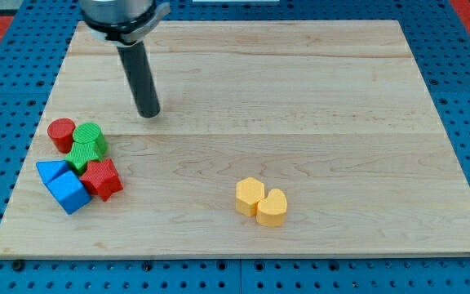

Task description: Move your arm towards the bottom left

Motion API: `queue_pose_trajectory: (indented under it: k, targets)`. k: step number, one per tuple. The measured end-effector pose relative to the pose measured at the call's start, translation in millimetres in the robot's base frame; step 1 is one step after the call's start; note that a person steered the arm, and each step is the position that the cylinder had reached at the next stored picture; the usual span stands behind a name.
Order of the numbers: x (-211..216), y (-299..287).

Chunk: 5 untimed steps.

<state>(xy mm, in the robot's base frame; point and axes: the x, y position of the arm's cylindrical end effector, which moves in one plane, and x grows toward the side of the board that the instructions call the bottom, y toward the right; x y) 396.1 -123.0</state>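
tip bare, nothing pushed, set above-right of cluster | bottom-left target blocked by red cylinder, green block (shape unclear) | risk: cluster gets scattered

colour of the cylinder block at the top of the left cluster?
Red. The red cylinder sits at the cluster's upper left in the camera view, beside the green block.

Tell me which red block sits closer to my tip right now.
The red star, at the cluster's lower right below my tip. The other red block lies higher, beside the green block.
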Motion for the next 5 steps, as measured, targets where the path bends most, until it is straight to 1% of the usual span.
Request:
queue_pose_trajectory:
  k: [1, 2, 3, 4, 5]
  targets:
    - [-5, -7]
    - [4, -1]
    - [10, 56]
    - [49, 63]
    - [102, 90]
